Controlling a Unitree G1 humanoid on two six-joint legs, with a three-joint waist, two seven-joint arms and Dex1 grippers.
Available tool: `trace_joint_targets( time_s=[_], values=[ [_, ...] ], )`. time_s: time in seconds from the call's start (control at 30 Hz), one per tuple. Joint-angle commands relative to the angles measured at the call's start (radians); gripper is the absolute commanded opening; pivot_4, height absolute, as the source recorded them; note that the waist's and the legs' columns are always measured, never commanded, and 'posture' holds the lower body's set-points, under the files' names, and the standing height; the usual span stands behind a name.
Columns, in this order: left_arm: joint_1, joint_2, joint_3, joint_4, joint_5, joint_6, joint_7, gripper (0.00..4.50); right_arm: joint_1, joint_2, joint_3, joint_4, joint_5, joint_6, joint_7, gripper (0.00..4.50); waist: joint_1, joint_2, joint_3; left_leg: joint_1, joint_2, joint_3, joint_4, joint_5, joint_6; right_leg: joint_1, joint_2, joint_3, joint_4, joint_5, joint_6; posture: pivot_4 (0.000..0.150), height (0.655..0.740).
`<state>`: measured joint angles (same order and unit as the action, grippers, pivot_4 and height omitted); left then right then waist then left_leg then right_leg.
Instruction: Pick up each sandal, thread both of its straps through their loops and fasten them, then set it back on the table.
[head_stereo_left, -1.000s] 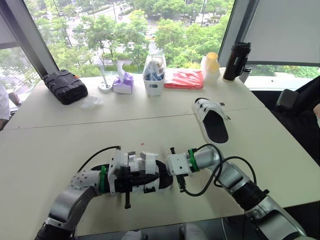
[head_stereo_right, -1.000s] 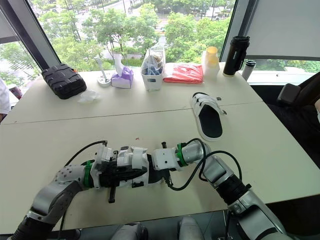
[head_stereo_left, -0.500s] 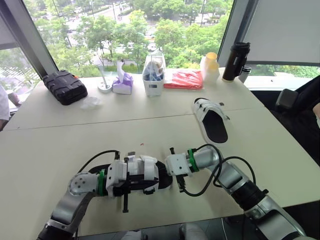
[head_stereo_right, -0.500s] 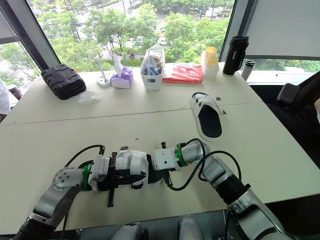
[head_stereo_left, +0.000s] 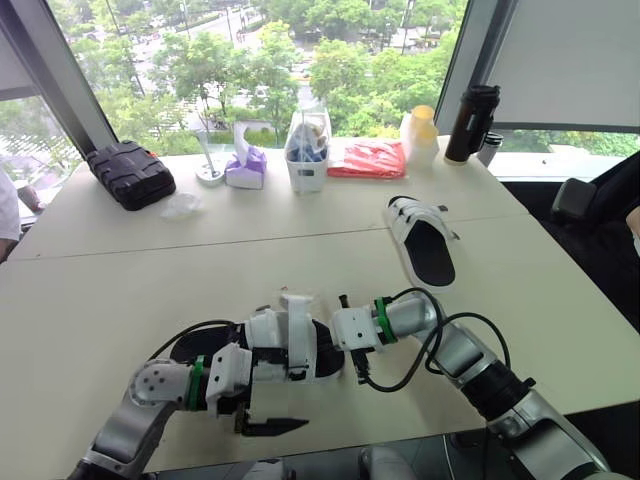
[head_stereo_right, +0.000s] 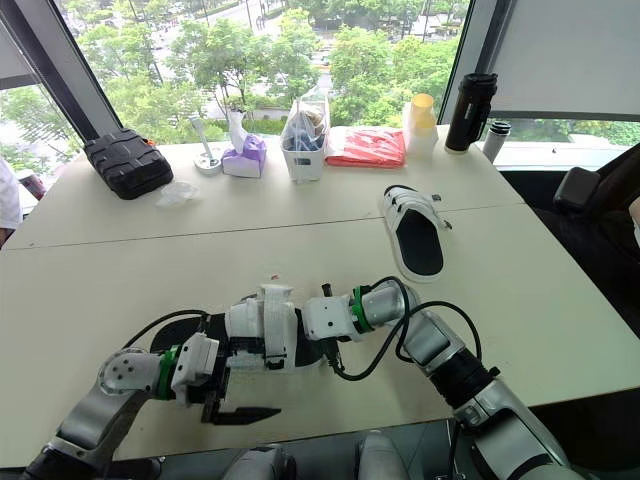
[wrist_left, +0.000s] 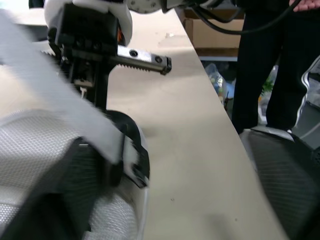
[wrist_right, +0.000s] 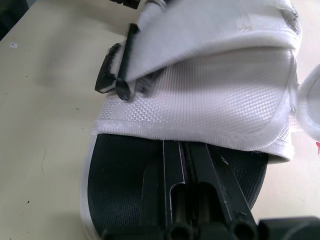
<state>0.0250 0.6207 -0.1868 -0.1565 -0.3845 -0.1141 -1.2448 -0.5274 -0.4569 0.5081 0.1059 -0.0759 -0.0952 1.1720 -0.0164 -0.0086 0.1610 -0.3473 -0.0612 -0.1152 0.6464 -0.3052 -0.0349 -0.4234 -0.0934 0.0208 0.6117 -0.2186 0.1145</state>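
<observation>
A sandal (head_stereo_left: 290, 345) with a black sole and white mesh straps lies near the table's front edge. One of its straps (head_stereo_left: 296, 303) stands loose above it. A black loop (wrist_left: 134, 161) sits at its side. My left gripper (head_stereo_left: 258, 412) is open, just in front of the sandal toward the table edge and holding nothing. My right gripper (head_stereo_left: 354, 368) is shut at the sandal's right end. Its fingers (wrist_right: 172, 165) press flat on the black footbed, with their tips at the edge of the white strap (wrist_right: 210, 105). The second sandal (head_stereo_left: 425, 245) lies farther back on the right.
Along the window stand a black case (head_stereo_left: 130, 172), a tissue box (head_stereo_left: 247, 165), a white basket (head_stereo_left: 308, 150), a red packet (head_stereo_left: 368, 158), a yellow-capped bottle (head_stereo_left: 422, 130) and a black flask (head_stereo_left: 472, 122). A person in dark clothes (wrist_left: 270, 65) stands beside the table, near a chair (wrist_left: 285, 165).
My left gripper has let go of the strap, opened and drawn back toward the front edge. The freed strap now sticks up. The right gripper has stayed in place.
</observation>
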Motion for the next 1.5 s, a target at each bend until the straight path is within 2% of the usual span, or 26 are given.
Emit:
trace_joint_targets(
  time_s=[0.03,0.2,0.4,0.67,0.77,1.0,1.03,1.27,1.5],
  values=[
    [0.013,0.022,0.039,-0.015,-0.032,0.048,0.010,4.47,0.016,-0.004,0.050,0.041,-0.050,0.014,0.013,0.00,-0.002,0.000,0.000,0.000,0.000,0.000,0.000,0.000,0.000,0.000,0.000,0.000,0.000,0.000,0.000,0.150,0.7400],
    [0.017,0.022,0.111,-0.121,-0.198,0.238,0.075,4.47,0.014,0.001,0.052,0.046,-0.052,0.011,0.012,0.00,-0.001,0.000,0.000,0.000,0.001,0.000,0.000,0.000,0.000,0.000,0.001,0.000,0.000,0.000,-0.001,0.150,0.7400],
    [-0.004,0.027,0.161,-0.191,-0.320,0.410,0.125,4.47,0.008,0.003,0.053,0.058,-0.055,0.001,0.011,0.00,-0.002,0.000,0.001,0.000,0.001,0.000,0.000,0.000,0.000,-0.001,0.002,0.000,0.000,0.000,0.000,0.150,0.7400],
    [-0.062,0.009,0.145,-0.193,-0.328,0.504,0.151,4.47,0.003,0.003,0.054,0.066,-0.057,-0.008,0.008,0.00,-0.004,0.000,0.001,0.000,0.002,0.000,0.000,0.000,0.000,-0.001,0.003,0.000,0.000,0.002,-0.003,0.150,0.7400],
    [-0.067,-0.001,0.140,-0.195,-0.333,0.530,0.149,3.71,0.003,0.001,0.053,0.066,-0.058,-0.008,0.006,0.00,-0.003,0.000,0.001,0.000,0.002,0.000,0.000,0.000,0.000,-0.001,0.003,0.000,0.000,0.001,-0.003,0.150,0.7400],
    [-0.075,-0.011,0.143,-0.212,-0.350,0.584,0.149,0.13,0.007,-0.001,0.052,0.062,-0.058,-0.005,0.004,0.00,-0.003,-0.001,0.001,0.000,0.002,0.000,0.000,0.000,0.000,-0.001,0.003,0.000,0.000,0.001,-0.004,0.150,0.7400],
    [-0.075,-0.012,0.144,-0.215,-0.354,0.593,0.151,0.02,0.006,-0.001,0.052,0.063,-0.058,-0.005,0.004,0.00,-0.003,-0.001,0.001,0.000,0.002,0.000,0.000,0.000,0.000,-0.001,0.003,0.000,0.000,0.001,-0.004,0.150,0.7400],
    [-0.057,0.019,0.139,-0.235,-0.357,0.636,0.136,0.02,0.002,0.001,0.053,0.069,-0.060,-0.006,0.002,0.00,-0.003,-0.001,0.001,0.000,0.003,0.000,0.000,0.000,0.000,-0.001,0.003,0.000,0.000,0.001,-0.004,0.150,0.7400],
    [-0.045,0.028,0.112,-0.220,-0.265,0.567,0.130,0.02,0.005,0.003,0.055,0.068,-0.059,-0.006,0.000,0.00,-0.003,-0.001,0.001,0.000,0.003,0.000,0.000,0.000,0.000,-0.001,0.004,0.000,0.000,0.001,-0.004,0.150,0.7400]
  ],
)
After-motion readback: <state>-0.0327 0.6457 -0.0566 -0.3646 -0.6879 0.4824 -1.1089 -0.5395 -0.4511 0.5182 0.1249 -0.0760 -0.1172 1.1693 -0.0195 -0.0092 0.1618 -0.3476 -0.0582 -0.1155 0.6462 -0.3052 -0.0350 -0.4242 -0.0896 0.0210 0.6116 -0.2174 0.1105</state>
